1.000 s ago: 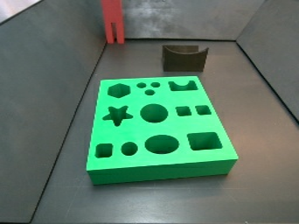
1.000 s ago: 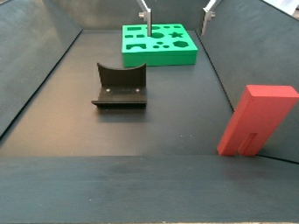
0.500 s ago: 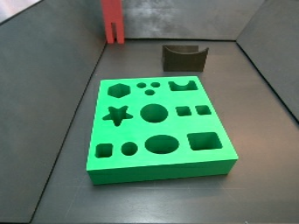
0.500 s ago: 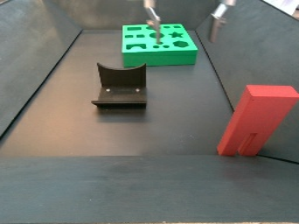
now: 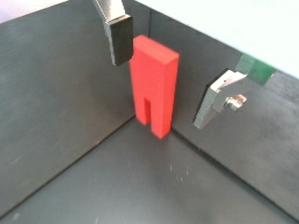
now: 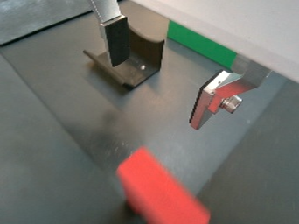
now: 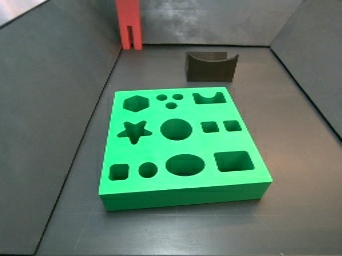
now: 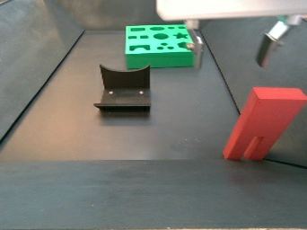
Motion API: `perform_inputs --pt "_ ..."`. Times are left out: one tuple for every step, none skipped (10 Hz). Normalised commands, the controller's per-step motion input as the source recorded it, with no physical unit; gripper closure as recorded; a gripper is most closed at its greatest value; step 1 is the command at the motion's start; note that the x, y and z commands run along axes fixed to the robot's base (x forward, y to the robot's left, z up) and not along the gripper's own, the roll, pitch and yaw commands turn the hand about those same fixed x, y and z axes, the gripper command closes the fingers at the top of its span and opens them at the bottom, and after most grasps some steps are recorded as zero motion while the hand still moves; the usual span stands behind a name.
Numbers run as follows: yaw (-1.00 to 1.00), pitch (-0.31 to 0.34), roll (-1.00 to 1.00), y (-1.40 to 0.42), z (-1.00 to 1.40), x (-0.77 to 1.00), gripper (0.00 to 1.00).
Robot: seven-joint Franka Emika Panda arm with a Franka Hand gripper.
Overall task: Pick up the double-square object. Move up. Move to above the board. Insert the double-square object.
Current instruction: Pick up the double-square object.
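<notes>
The double-square object [image 8: 264,123] is seen standing upright on the dark worktop [image 8: 132,135], close to a side wall and near a corner, with bare floor left around its other sides. It is a tall red plastic piece, smooth and matt, with two square legs split by a narrow slot at the foot, as shown in a wrist view [image 5: 153,83]. The gripper [image 5: 170,72] is held higher than it with its fingers [image 5: 119,38] spread wide and released, both flat silver plates still short of the piece and clear of it; nothing is grasped. In a side view a finger [image 8: 275,38] is seen above the piece, near the wall. The board [image 7: 179,150], a thick bright green slab with star, hexagon, round, oval and square holes, lies flat well apart from the piece. The fixture [image 8: 122,89], dark and L-shaped, stands between them on open floor.
</notes>
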Motion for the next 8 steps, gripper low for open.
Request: perform_inputs --pt "-0.29 -0.004 0.00 0.60 -0.06 -0.40 0.00" --pt "-0.33 0.000 0.00 0.59 -0.09 -0.44 0.00" --pt "-0.29 0.000 0.00 0.58 -0.04 -0.55 0.00" --pt "-0.12 0.000 -0.02 0.27 0.00 -0.34 0.00" --pt "0.00 0.000 -0.01 0.02 0.00 0.00 0.00" --pt "0.00 0.000 0.03 0.00 -0.04 -0.05 0.00" --pt "0.00 -0.023 0.11 0.05 -0.23 -0.53 0.00" --pt "0.00 0.000 0.05 0.19 -0.18 -0.55 0.00"
